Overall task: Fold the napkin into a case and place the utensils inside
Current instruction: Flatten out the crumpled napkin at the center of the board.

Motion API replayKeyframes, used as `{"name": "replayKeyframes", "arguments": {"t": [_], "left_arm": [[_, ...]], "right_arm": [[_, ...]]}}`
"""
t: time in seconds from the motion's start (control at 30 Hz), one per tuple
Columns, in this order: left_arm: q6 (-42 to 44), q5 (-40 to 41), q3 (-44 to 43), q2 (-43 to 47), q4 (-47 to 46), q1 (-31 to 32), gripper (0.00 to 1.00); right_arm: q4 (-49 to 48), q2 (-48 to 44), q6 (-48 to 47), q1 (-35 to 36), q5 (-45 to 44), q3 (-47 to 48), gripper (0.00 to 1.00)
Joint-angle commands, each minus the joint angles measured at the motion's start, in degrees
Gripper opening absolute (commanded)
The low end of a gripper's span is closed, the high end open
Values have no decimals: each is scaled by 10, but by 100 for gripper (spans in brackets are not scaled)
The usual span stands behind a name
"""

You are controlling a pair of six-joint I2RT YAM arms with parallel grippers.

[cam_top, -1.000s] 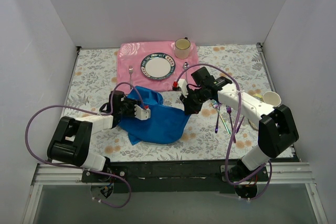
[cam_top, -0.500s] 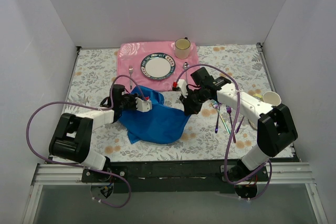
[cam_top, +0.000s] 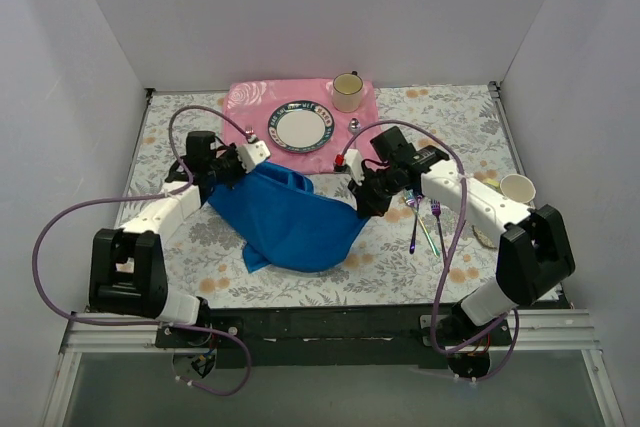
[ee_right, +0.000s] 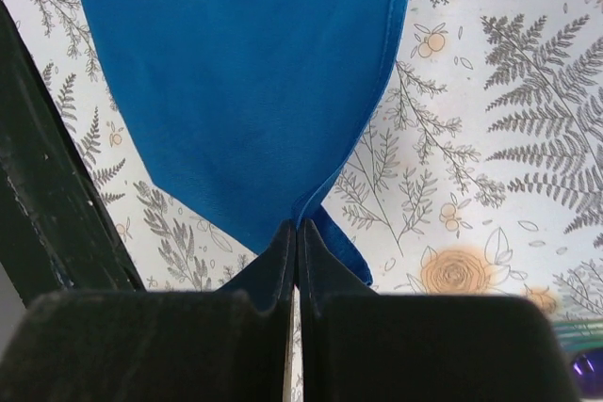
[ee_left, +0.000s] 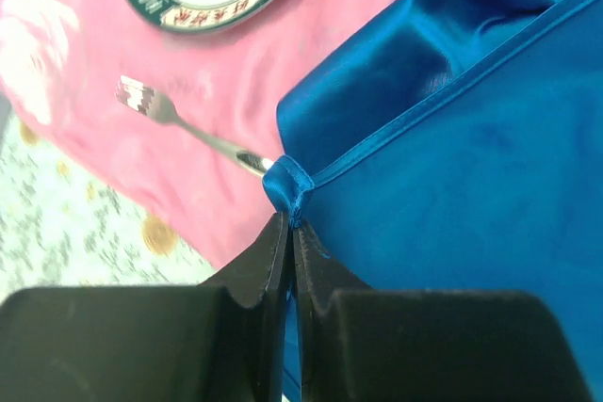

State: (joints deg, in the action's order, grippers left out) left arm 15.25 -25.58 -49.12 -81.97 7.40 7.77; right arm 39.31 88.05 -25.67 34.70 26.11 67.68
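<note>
Looking down from above, we saw the napkin [cam_top: 290, 225] spread on the table [cam_top: 170, 137] between the two arms, with one corner in each gripper. The left gripper [ee_left: 288, 225] had its jaws pressed together on the hemmed far-left corner, holding it just over the near edge of the pink placemat [cam_top: 248, 102], close to the silver fork [ee_left: 177, 120] and the plate [cam_top: 300, 127]. The right gripper [ee_right: 298, 226] was clamped on the napkin's right-hand corner, and the blue cloth fanned away from its fingertips over the flowered table. The utensils [cam_top: 428, 225] lay on the table just right of that gripper, apart from the cloth. Compared with a second earlier, we found the left gripper had risen and shifted slightly back towards the placemat, taking the corner with it, so the far edge now ran straighter between the grippers. The right gripper had hardly shifted
</note>
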Motion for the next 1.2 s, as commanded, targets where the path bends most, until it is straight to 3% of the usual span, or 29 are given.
{"name": "replayKeyframes", "arguments": {"t": [0.0,0.13,0.27,0.53,0.63,0.9,1.17], "left_arm": [[-120,-54,-27,53,108,-35,0],[-170,-45,3,87,171,-49,0],[-226,-8,48,103,151,-60,0],[-311,21,47,12,118,-72,0],[-319,26,39,-16,107,-77,4],[-294,5,13,-39,130,-77,33],[-269,10,-47,-73,155,-77,34]], "right_arm": [[35,-60,-29,-3,-4,3,1],[55,-87,-61,-3,-1,-2,1],[71,-83,-76,-2,14,-7,1],[62,-41,-62,21,48,-15,1],[62,-29,-66,33,47,-22,1],[59,-22,-76,63,39,-49,1],[58,-17,-78,70,33,-45,1]]}}
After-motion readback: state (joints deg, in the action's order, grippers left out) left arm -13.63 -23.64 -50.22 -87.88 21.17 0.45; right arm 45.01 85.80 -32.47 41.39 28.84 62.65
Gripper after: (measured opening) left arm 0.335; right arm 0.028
